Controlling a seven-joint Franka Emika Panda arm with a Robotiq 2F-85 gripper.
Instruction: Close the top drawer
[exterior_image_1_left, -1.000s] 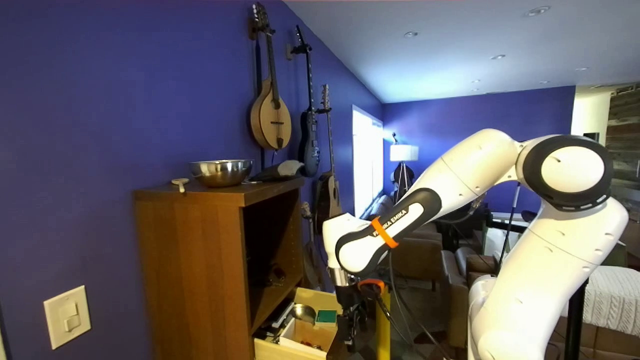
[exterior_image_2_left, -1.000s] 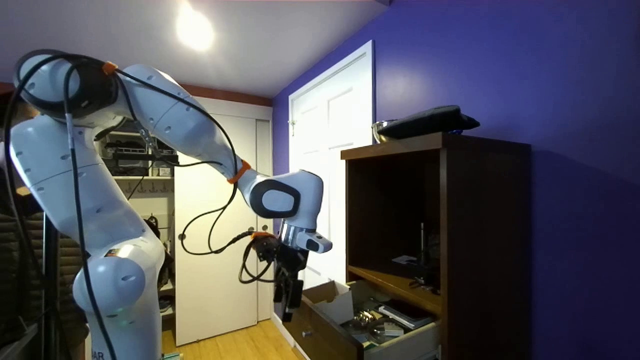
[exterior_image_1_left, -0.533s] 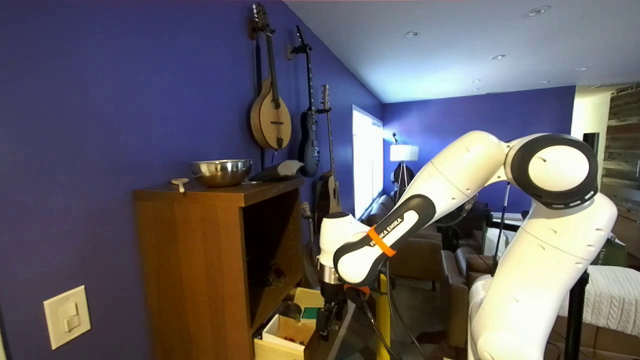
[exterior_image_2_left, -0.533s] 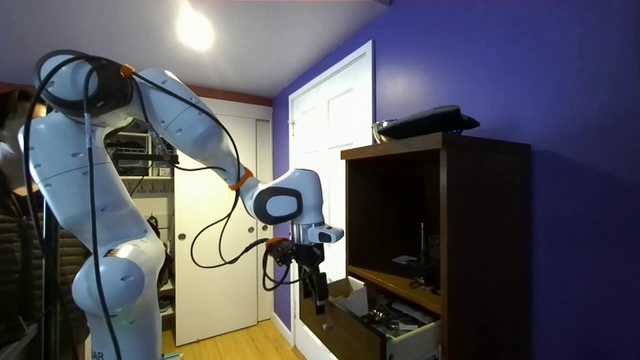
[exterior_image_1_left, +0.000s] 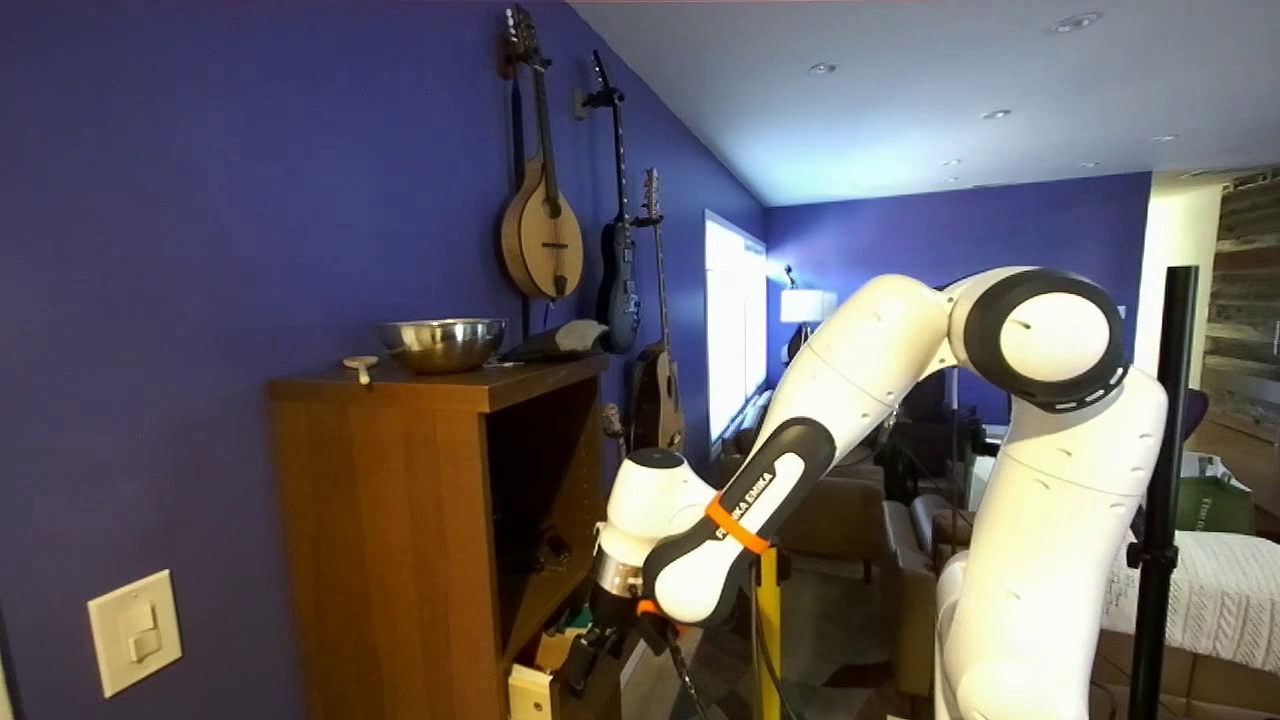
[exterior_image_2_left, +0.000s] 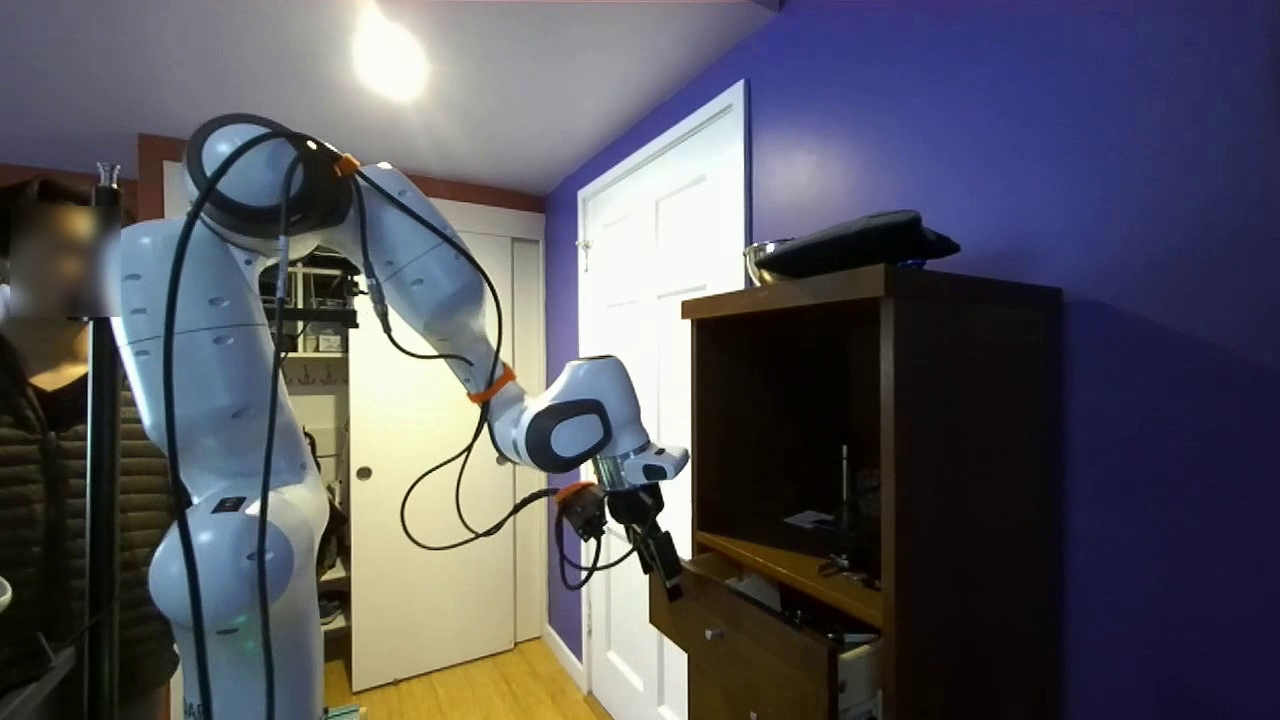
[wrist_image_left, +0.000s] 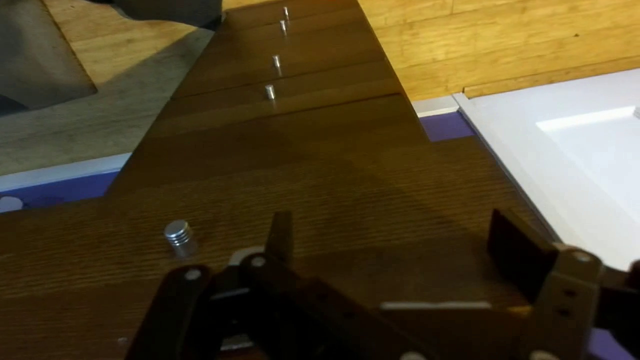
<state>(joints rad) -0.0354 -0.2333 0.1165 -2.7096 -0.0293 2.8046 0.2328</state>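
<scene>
The top drawer stands partly open from the tall brown cabinet (exterior_image_1_left: 390, 540), also seen in an exterior view (exterior_image_2_left: 970, 480). Its pale wooden side (exterior_image_1_left: 530, 690) and a strip of its contents show in an exterior view. Its dark front (exterior_image_2_left: 750, 650) has a small metal knob (exterior_image_2_left: 713, 633). My gripper (exterior_image_1_left: 590, 660) is at the drawer front, tilted toward the cabinet; it also shows in an exterior view (exterior_image_2_left: 665, 570). In the wrist view the fingers (wrist_image_left: 400, 240) are wide apart with nothing between them, over the drawer front (wrist_image_left: 320, 195), the knob (wrist_image_left: 178, 235) beside them. Contact is too dark to tell.
A metal bowl (exterior_image_1_left: 445, 345) and a dark bag (exterior_image_2_left: 860, 245) sit on the cabinet top. Closed drawers with knobs (wrist_image_left: 276, 61) lie below. A white door (exterior_image_2_left: 660, 330) is beside the cabinet. A yellow post (exterior_image_1_left: 768, 630) and a person (exterior_image_2_left: 60, 450) are near the arm.
The arm has moved toward the cabinet and the gripper has tilted. The drawer has slid inward with it, from far open to a narrower opening.
</scene>
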